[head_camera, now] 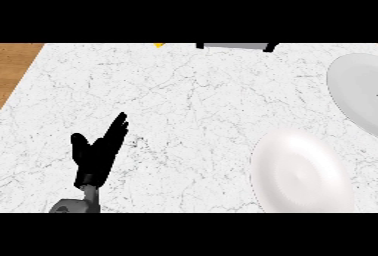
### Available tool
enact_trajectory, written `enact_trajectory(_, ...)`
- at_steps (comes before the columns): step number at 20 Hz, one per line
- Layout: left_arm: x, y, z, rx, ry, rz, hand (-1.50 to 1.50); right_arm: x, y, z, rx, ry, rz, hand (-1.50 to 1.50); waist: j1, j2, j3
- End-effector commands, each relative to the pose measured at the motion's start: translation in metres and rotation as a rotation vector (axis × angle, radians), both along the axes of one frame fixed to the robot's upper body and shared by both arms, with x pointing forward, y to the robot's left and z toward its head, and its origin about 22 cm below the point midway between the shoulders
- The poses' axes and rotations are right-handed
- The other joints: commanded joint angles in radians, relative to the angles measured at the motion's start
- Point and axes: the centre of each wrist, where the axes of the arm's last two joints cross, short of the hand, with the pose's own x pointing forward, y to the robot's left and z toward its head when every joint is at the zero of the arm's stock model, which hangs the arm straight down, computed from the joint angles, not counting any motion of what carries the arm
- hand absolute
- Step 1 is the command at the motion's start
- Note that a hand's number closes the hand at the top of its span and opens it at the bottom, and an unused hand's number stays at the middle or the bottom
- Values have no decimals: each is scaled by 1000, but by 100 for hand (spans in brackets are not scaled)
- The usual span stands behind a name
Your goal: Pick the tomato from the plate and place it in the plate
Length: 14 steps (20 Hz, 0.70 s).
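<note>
No tomato in sight: our left hand (96, 155) rests at the lower left with fingers (117, 129) straight and together, holding nothing.

Before we reach, we should find the tomato; neither plate shows it, so we cannot tell where it lies. The near plate (301, 172) sits on the counter (192, 100) well to the right of our fingers, bare on top, its lower rim cut off. The far plate (354, 90) lies beyond it, sliced by the right edge. Our right hand is out of view. A dark object (235, 46) at the far edge is hard to make out.
</note>
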Motion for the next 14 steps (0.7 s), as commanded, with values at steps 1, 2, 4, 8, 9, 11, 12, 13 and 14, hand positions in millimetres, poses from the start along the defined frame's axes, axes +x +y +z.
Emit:
enact_trajectory(1,2,-6,-2,11,41,-19,0,-4,-4,-9,15,171,30,-150,21,13,-1)
enact_trajectory(2,1,-13,-12,-1,51,-24,0,5,-1,2,29,169,51,-150,19,15,-2)
enact_trajectory(4,-4,1,-11,-7,49,-21,0,4,-3,1,74,151,89,-150,23,12,0)
enact_trajectory(8,-9,-4,-15,4,51,-26,0,7,2,-4,153,49,185,-150,12,9,2)
enact_trajectory(9,1,-4,-6,4,34,-7,0,13,9,-3,164,-24,199,-150,7,10,3)
enact_trajectory(11,-6,4,-11,-7,60,4,0,9,6,-6,231,-115,193,-150,3,7,3)
enact_trajectory(12,-5,-4,-14,-10,52,-15,0,12,7,-3,269,-162,197,-150,-7,8,3)
enact_trajectory(13,-13,-2,-16,-8,72,3,0,8,1,0,277,-205,182,-150,-2,4,3)
enact_trajectory(14,-6,1,-11,-1,44,14,0,6,-5,6,315,-211,187,-150,-6,6,2)
